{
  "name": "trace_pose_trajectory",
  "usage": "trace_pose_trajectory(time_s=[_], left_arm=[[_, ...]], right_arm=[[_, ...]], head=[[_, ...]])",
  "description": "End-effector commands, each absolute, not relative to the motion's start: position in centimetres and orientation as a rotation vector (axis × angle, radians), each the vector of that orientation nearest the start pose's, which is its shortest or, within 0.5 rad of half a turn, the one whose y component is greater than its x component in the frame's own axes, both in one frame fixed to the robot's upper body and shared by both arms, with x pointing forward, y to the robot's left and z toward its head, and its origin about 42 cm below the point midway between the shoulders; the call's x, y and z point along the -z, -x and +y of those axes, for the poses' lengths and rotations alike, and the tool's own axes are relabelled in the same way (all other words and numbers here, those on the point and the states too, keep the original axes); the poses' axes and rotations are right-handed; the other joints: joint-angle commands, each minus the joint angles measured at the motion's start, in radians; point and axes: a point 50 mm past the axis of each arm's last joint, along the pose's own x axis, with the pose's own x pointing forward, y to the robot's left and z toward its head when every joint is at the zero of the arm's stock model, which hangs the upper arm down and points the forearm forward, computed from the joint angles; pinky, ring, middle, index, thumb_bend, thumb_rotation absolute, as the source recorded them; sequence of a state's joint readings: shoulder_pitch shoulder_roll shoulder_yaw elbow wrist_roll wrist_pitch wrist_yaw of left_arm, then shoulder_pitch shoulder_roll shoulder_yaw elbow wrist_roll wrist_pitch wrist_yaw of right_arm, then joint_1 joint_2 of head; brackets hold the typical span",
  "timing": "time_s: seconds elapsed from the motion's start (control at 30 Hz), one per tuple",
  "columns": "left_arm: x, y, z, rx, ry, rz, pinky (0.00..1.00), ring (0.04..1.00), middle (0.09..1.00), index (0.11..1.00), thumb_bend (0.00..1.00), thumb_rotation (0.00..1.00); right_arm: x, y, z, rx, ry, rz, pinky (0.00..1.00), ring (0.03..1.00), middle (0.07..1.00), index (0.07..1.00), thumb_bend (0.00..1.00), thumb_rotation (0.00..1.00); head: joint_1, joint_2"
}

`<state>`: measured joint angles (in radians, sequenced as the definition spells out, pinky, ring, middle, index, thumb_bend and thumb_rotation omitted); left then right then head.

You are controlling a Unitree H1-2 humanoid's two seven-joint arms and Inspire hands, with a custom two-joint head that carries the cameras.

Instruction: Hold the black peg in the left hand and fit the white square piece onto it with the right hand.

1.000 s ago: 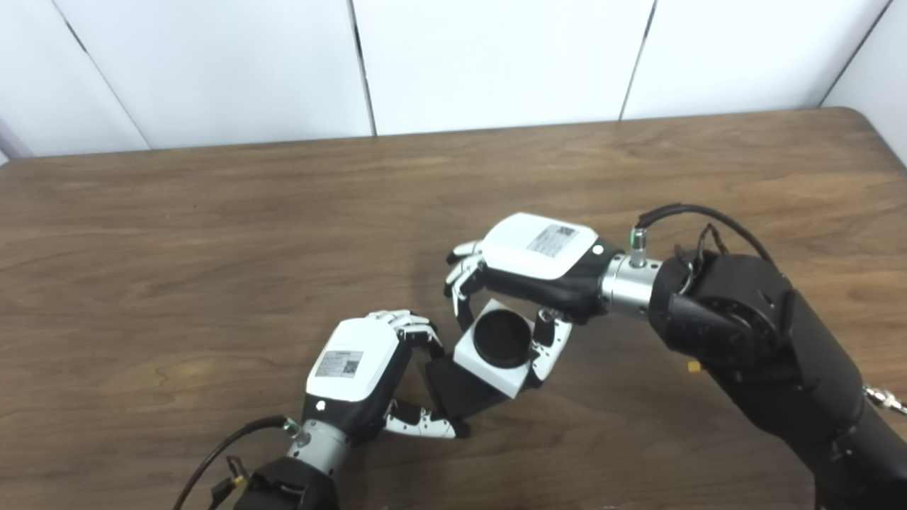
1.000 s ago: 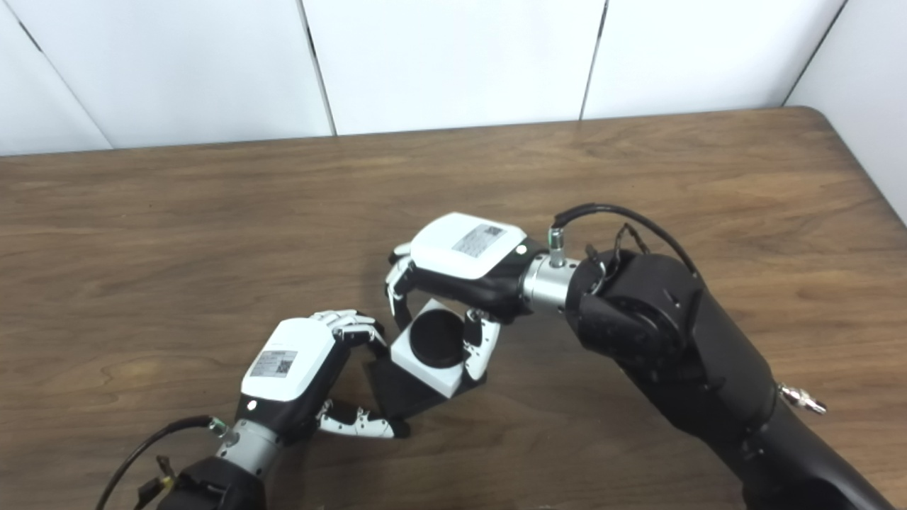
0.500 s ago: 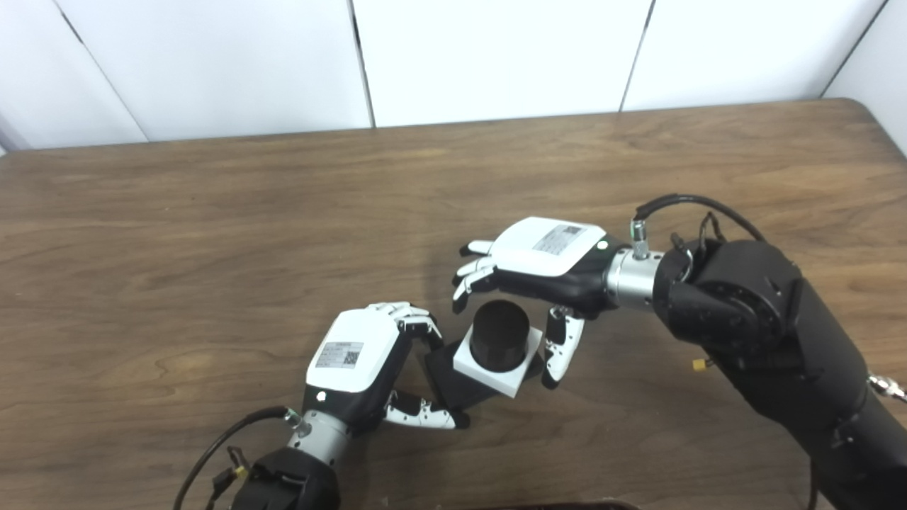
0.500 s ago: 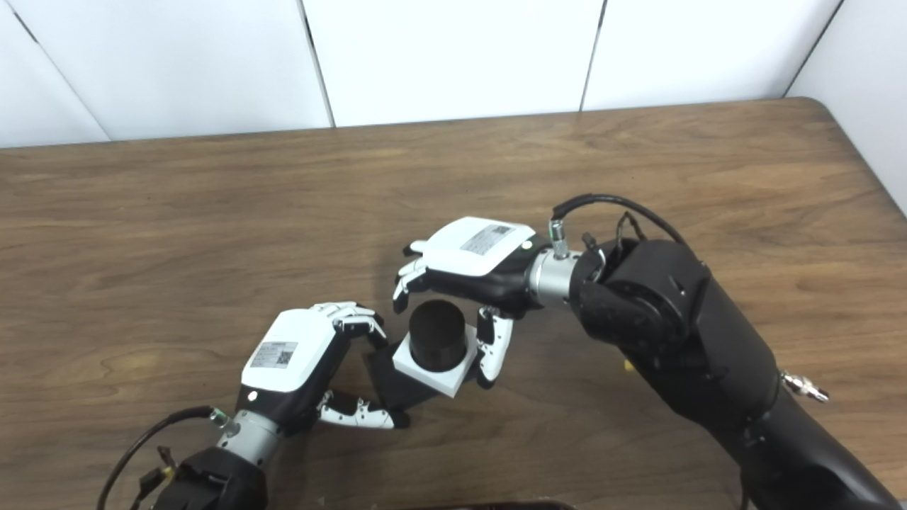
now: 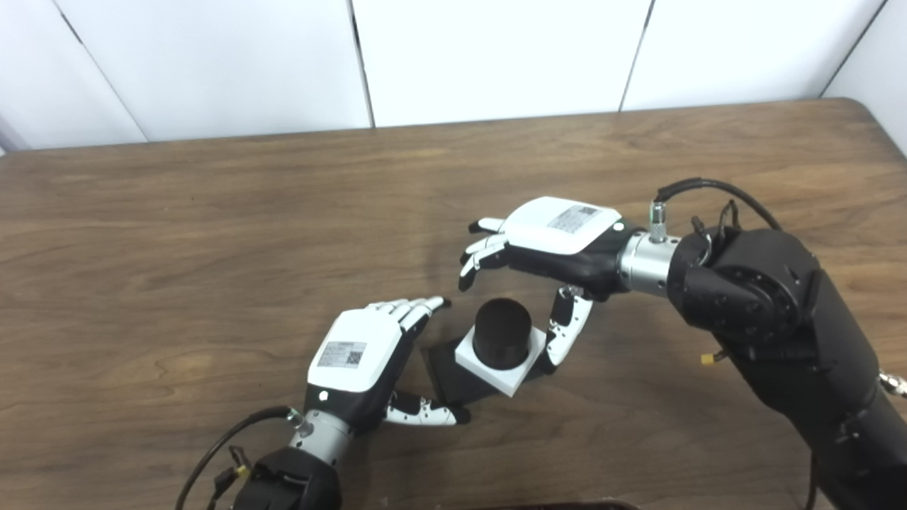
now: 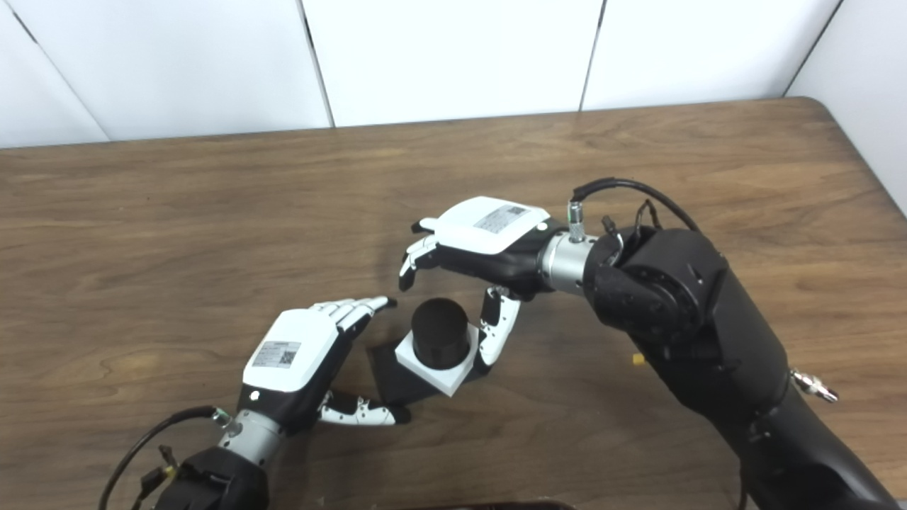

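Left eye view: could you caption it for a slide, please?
White square piece seated over black peg on the table, both hands open.

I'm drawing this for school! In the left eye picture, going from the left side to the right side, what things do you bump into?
Left hand → black peg poking up through the white square piece → right hand, all on the wooden table.
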<state>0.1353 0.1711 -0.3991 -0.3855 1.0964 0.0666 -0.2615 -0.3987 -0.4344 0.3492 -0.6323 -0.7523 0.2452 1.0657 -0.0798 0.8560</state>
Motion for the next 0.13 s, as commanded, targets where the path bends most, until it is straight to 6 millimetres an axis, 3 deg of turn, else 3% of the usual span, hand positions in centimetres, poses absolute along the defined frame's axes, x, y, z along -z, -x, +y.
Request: trace_pose_trajectory(time_s=[0.0,0.1], left_arm=[[-14.51,-21.63,15.89,0.390,-1.180,-0.206,0.86,0.896,0.933,0.963,1.00,0.48],[-15.20,-21.56,16.34,0.399,-1.133,-0.180,0.93,0.962,0.993,0.996,1.00,0.49]], right_arm=[[-30.43,-29.15,-18.32,-0.831,1.397,-0.302,0.88,0.985,0.884,0.781,0.93,0.21],[-30.31,-29.15,-18.56,-0.821,1.397,-0.298,0.88,0.984,0.882,0.783,0.93,0.23]], head=[[0.000,0.000],[0.002,-0.005]])
